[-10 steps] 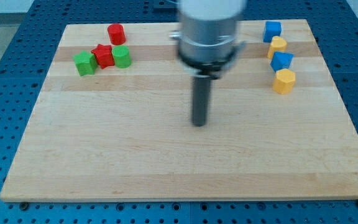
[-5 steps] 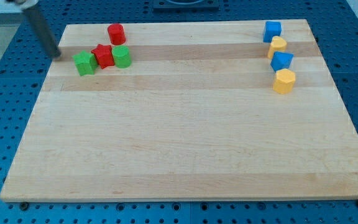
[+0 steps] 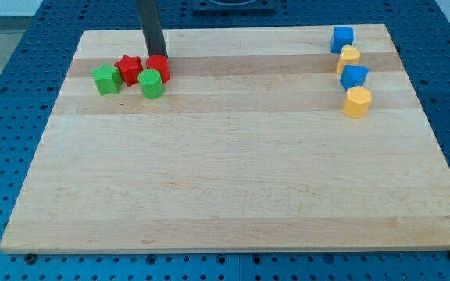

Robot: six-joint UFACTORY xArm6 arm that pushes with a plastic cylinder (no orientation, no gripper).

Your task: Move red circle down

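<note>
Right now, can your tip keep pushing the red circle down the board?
Probably yes. My tip sits against the top side of the red circle, but the green block touches it just below-left and the red star flanks it, so both may get shoved.

robotics lab: wooden board (image 3: 233,187) on blue perforated bench (image 3: 6,94), coloured test blocks.

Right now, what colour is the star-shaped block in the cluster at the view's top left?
Red: the red star block, seen in the camera view.
</note>
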